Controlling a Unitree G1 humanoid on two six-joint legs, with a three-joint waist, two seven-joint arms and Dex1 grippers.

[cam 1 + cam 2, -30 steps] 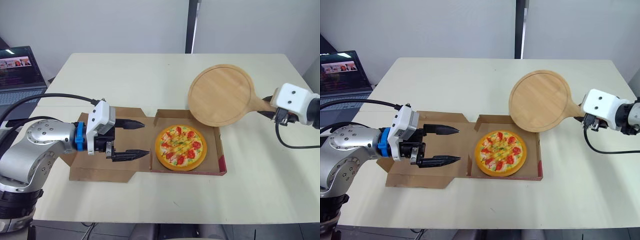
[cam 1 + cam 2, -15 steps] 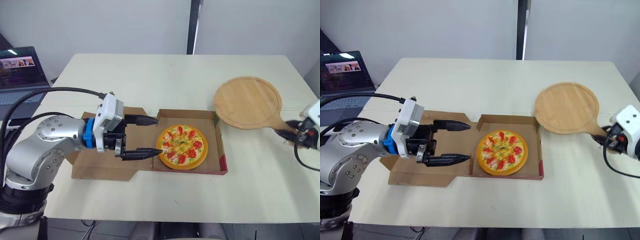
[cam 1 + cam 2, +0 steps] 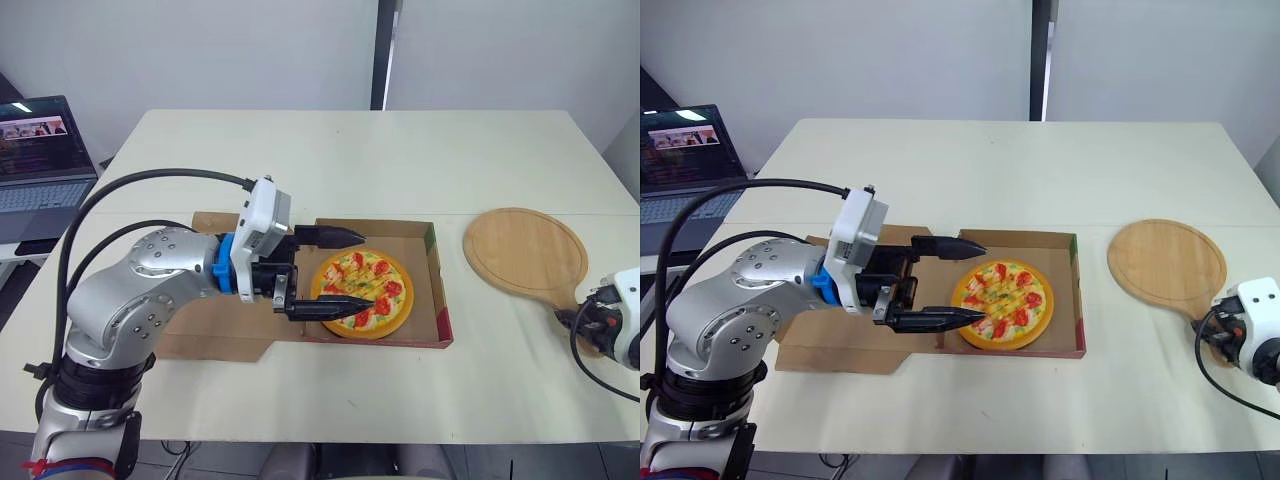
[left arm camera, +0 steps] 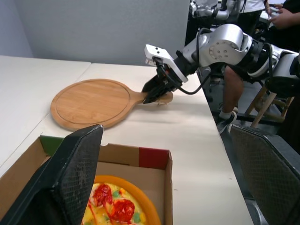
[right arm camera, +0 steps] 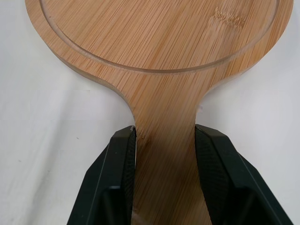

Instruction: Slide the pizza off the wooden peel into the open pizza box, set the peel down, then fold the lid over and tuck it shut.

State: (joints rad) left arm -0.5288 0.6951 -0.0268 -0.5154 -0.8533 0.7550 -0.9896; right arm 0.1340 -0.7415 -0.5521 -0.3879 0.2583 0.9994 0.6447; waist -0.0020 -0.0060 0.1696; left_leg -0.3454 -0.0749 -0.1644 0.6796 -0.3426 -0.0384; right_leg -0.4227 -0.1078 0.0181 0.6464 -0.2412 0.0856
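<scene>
Worktop (image 3: 300, 160): peel (image 3: 525, 250) lies flat, right end effector (image 5: 165, 136) clamped on its handle. Left end effector (image 3: 368, 268) spread above pizza (image 3: 378, 278) in box (image 3: 436, 300).

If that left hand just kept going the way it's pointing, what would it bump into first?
The open left hand would probably meet the right arm first, passing above the pizza and its box. Height is hard to judge.

The pizza (image 3: 361, 293) is yellow-orange, speckled with red and green. Its box (image 3: 422, 300) is brown cardboard with green and red rim patches. The peel (image 3: 525, 250) shows pale striped wood grain on the cream tabletop (image 3: 330, 160). The left hand (image 3: 368, 268) and right hand (image 5: 165, 136) are black-fingered.
</scene>
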